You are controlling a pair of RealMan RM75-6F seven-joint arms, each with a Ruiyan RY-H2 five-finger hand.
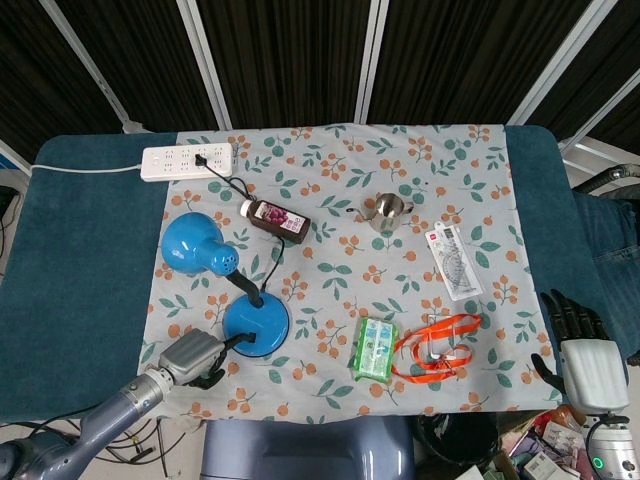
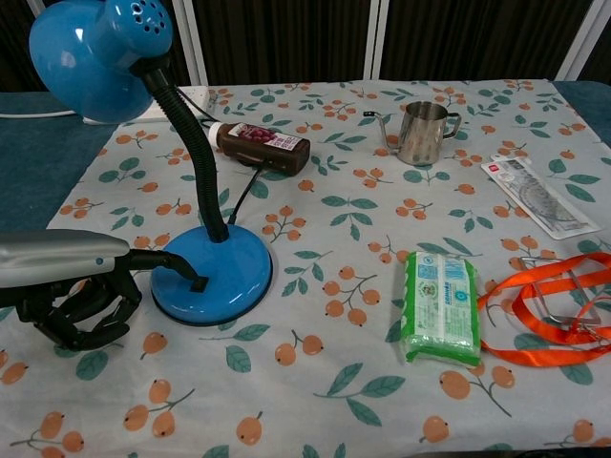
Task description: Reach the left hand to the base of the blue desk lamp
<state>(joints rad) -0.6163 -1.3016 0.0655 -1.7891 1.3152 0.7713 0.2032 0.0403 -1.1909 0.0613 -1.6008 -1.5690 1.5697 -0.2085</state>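
Observation:
The blue desk lamp stands at the left of the flowered cloth, its round base (image 1: 258,320) (image 2: 224,270) near the front and its shade (image 1: 193,243) (image 2: 94,50) bent out to the left. My left hand (image 1: 189,357) (image 2: 78,286) lies low on the cloth just left of the base. One dark finger (image 2: 170,263) stretches onto the base's front, its tip at the small black switch, while the other fingers curl under with nothing in them. My right hand (image 1: 582,362) hangs off the table's lower right corner, fingers spread and empty.
The lamp's black cord runs back to a white power strip (image 1: 188,160). A brown bottle (image 1: 278,219) lies behind the lamp. A metal cup (image 1: 388,211), a packaged ruler (image 1: 455,262), a green packet (image 1: 376,347) and an orange lanyard (image 1: 435,345) lie to the right.

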